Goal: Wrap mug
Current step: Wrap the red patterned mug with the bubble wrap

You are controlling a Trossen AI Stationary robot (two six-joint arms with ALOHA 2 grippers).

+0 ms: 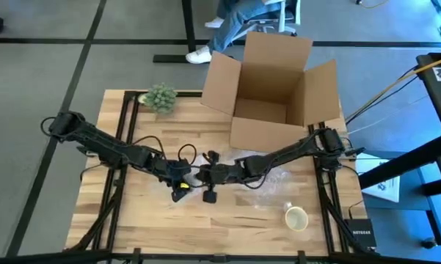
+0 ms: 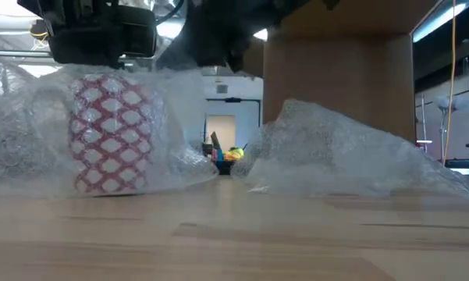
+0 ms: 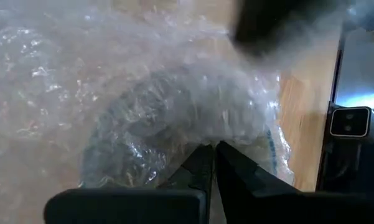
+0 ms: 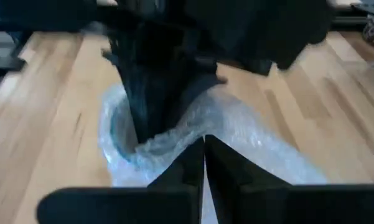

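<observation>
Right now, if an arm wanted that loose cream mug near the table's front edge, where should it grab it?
Probably by the rim: the cream mug stands upright with its open mouth facing up, clear of the bubble wrap. Coming straight down, one finger inside and one outside the wall looks simplest. The right gripper is nearest.

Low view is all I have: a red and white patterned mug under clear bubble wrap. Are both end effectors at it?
Observer: Yes. The high view shows the left end effector and the right end effector meeting over the red and white patterned mug, mid-way across the wooden table.
Operator: Do they hold the wrap?
Observer: Each wrist view shows its own fingers closed together on the clear bubble wrap.
Operator: Is there anything else on the table?
Observer: A plain cream mug stands unwrapped on the right arm's side, apart from the wrap.
</observation>
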